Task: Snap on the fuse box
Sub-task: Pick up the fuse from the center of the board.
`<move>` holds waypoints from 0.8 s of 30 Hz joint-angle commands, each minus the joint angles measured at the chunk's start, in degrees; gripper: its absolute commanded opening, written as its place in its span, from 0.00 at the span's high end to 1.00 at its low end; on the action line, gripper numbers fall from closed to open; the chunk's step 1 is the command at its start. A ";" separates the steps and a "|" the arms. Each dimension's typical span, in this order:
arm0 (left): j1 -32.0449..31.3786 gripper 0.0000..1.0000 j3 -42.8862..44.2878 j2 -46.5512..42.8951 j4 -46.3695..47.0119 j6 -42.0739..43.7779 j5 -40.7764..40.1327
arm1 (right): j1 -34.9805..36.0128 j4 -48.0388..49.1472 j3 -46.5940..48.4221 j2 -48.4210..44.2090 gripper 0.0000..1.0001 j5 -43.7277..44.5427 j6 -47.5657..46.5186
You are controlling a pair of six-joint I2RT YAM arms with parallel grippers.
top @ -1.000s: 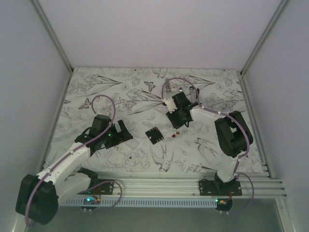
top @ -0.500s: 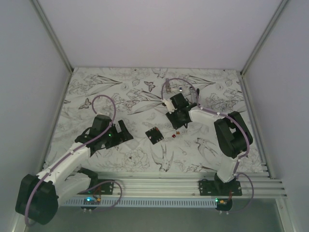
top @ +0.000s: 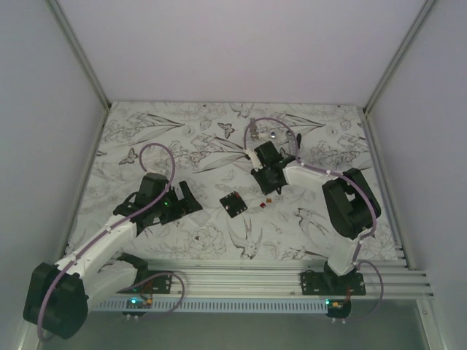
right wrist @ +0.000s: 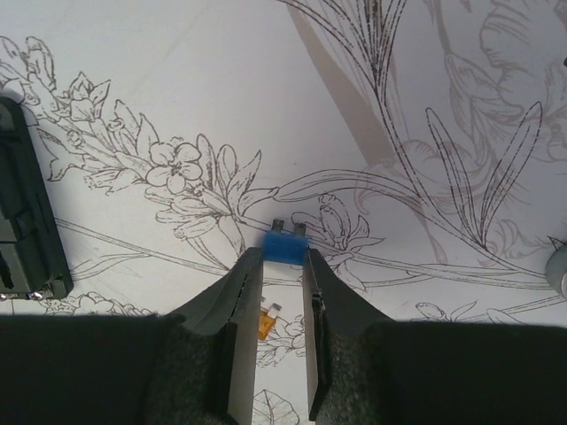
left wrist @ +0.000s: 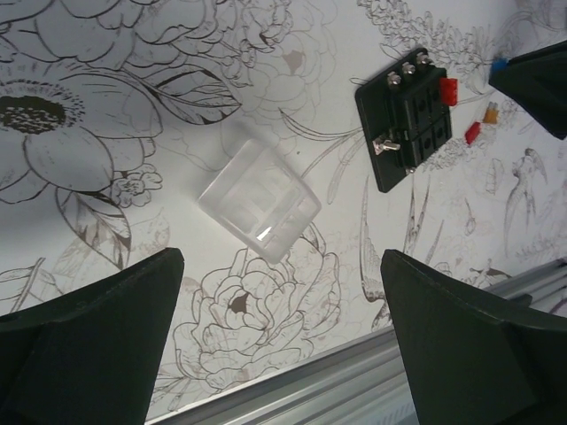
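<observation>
While the right hand (right wrist: 282,266) pinches a blue fuse (right wrist: 285,245), the fuse box (top: 232,203) lies flat, long axis diagonal.

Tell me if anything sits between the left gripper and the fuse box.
A clear plastic cover lies right in front of the open left gripper, on the near side of the fuse box and apart from it. Nothing else visible lies between them.

No text, label, brand or number can be read anywhere.
</observation>
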 commanded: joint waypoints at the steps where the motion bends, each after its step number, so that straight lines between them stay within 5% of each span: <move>1: -0.59 0.00 1.17 -0.56 2.81 -1.41 3.66 | 1.59 0.74 -1.02 -3.69 0.77 0.34 0.10; 12: -2.00 0.17 7.34 6.47 12.30 -7.11 12.70 | 7.65 8.69 -5.43 -17.60 0.77 -7.82 -3.81; 20: -7.15 0.28 15.04 13.04 13.91 -7.66 11.18 | 9.95 15.38 -9.44 -26.35 0.77 -16.35 -3.43; 24: -9.68 0.42 17.95 15.96 15.23 -8.74 10.72 | 10.50 17.81 -11.12 -28.61 0.76 -18.42 -3.03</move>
